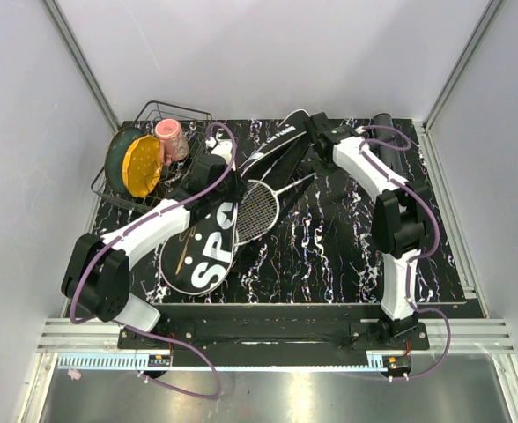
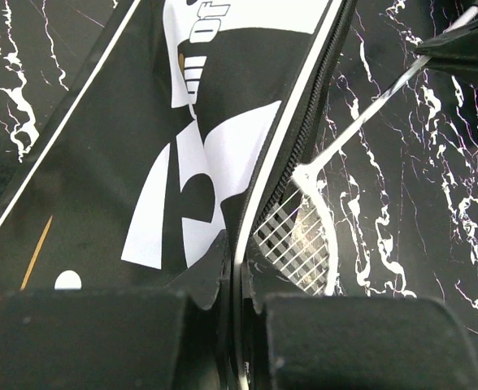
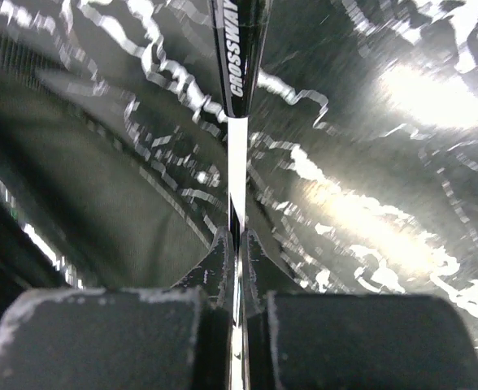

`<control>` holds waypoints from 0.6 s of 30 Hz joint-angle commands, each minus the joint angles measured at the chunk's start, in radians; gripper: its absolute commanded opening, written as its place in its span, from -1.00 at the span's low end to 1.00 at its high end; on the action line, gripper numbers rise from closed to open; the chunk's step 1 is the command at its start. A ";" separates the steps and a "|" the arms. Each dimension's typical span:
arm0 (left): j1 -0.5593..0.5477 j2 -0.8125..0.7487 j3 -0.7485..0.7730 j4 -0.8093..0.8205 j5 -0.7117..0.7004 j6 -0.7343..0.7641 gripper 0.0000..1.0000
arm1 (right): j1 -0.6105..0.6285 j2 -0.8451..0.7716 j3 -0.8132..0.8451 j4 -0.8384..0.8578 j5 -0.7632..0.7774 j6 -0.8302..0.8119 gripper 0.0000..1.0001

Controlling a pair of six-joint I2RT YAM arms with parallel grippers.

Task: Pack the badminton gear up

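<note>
The big black bag [image 1: 204, 257] with white lettering lies left of centre on the marbled table. My left gripper [image 1: 224, 182] [image 2: 237, 248] is shut on the bag's white-piped zip edge [image 2: 263, 175]. The racket's white-strung head [image 1: 257, 211] [image 2: 300, 244] sits right beside that edge, partly hidden by my fingers. Its thin shaft [image 1: 290, 183] [image 3: 237, 154] runs up and to the right, and my right gripper [image 1: 313, 169] [image 3: 237, 236] is shut on it. The right gripper's black fingers [image 2: 467, 45] also show in the left wrist view. A long black tube [image 1: 384, 132] lies at the back right, partly behind the right arm.
A wire basket [image 1: 187, 113] at the back left holds a yellow plate [image 1: 142, 167], a green plate [image 1: 116, 152] and a pink cup [image 1: 171, 139]. White walls close in the table on three sides. The left arm's purple cable loops over the bag.
</note>
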 commanded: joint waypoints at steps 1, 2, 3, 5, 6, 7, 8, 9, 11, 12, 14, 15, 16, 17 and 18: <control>-0.001 -0.020 0.037 0.091 -0.022 -0.026 -1.00 | 0.121 -0.059 0.042 0.108 -0.020 -0.048 -1.00; -0.001 -0.017 0.038 0.091 -0.020 -0.027 -1.00 | 0.138 -0.062 0.035 0.119 -0.028 -0.066 -1.00; -0.001 -0.019 0.037 0.091 -0.020 -0.029 -1.00 | 0.150 -0.065 0.025 0.126 -0.033 -0.092 -1.00; -0.003 -0.013 0.046 0.093 -0.008 -0.033 -1.00 | 0.180 -0.094 -0.039 0.196 -0.074 -0.123 -1.00; -0.003 -0.010 0.047 0.093 -0.002 -0.035 -1.00 | 0.186 -0.106 -0.071 0.244 -0.096 -0.152 -1.00; -0.003 -0.007 0.049 0.094 0.004 -0.036 -1.00 | 0.186 -0.121 -0.123 0.329 -0.166 -0.157 -1.00; -0.001 -0.002 0.049 0.100 0.025 -0.040 -1.00 | 0.187 -0.125 -0.143 0.361 -0.197 -0.162 -1.00; -0.001 0.003 0.049 0.105 0.033 -0.040 -1.00 | 0.189 -0.128 -0.156 0.385 -0.217 -0.180 -1.00; -0.001 0.009 0.046 0.115 0.053 -0.046 -1.00 | 0.192 -0.122 -0.166 0.418 -0.266 -0.189 -1.00; -0.003 0.012 0.047 0.117 0.059 -0.044 -1.00 | 0.195 -0.120 -0.171 0.431 -0.284 -0.191 -1.00; -0.001 0.021 0.047 0.129 0.087 -0.049 -1.00 | 0.195 -0.114 -0.185 0.465 -0.349 -0.183 -1.00; -0.001 0.023 0.046 0.135 0.101 -0.049 -1.00 | 0.197 -0.111 -0.186 0.517 -0.382 -0.209 -1.00; -0.001 0.027 0.046 0.140 0.113 -0.050 -1.00 | 0.198 -0.096 -0.174 0.527 -0.440 -0.214 -1.00; -0.001 0.030 0.046 0.140 0.119 -0.058 -1.00 | 0.198 -0.085 -0.164 0.534 -0.468 -0.217 -1.00; -0.001 0.030 0.043 0.140 0.116 -0.058 -1.00 | 0.198 -0.079 -0.159 0.533 -0.487 -0.221 -1.00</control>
